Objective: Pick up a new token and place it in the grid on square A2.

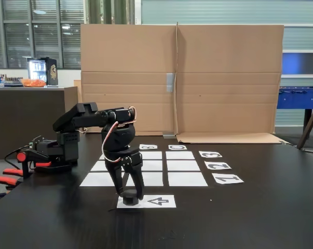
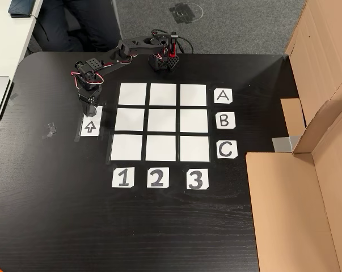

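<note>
gripper (image 1: 130, 196) astride token (image 1: 130, 197) | on arrow sheet (image 1: 161, 201) edge | grid (image 2: 159, 122) beside

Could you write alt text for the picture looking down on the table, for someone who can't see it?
A small black robot arm reaches down with its gripper at the top end of a white arrow sheet, left of the grid, nine blank white squares on a black table. Cards lettered A, B, C flank its right, 1, 2, 3 below.

The token (image 1: 130, 196) is black, like the table (image 2: 57, 215). The grid (image 2: 160, 122) is blank white; its cards (image 2: 225, 120) carry dark letters.
</note>
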`<state>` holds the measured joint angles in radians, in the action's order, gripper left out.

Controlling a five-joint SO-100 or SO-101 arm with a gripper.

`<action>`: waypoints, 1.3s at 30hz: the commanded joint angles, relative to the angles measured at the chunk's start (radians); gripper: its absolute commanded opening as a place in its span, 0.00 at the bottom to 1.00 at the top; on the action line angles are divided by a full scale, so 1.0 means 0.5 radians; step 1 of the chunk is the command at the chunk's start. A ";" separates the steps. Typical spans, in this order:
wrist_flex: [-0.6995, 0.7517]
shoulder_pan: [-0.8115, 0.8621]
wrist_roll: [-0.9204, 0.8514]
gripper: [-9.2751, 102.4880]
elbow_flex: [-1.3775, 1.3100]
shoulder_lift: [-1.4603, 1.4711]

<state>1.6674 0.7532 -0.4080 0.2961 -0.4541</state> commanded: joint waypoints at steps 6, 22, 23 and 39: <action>0.009 -0.006 -0.003 0.28 -0.083 -0.009; 0.064 -0.006 0.009 0.20 -0.166 0.012; 0.083 -0.006 0.012 0.20 -0.190 0.012; 0.147 -0.144 0.092 0.20 -0.135 -0.295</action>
<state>1.7349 0.7026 -0.3743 0.2316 -0.5093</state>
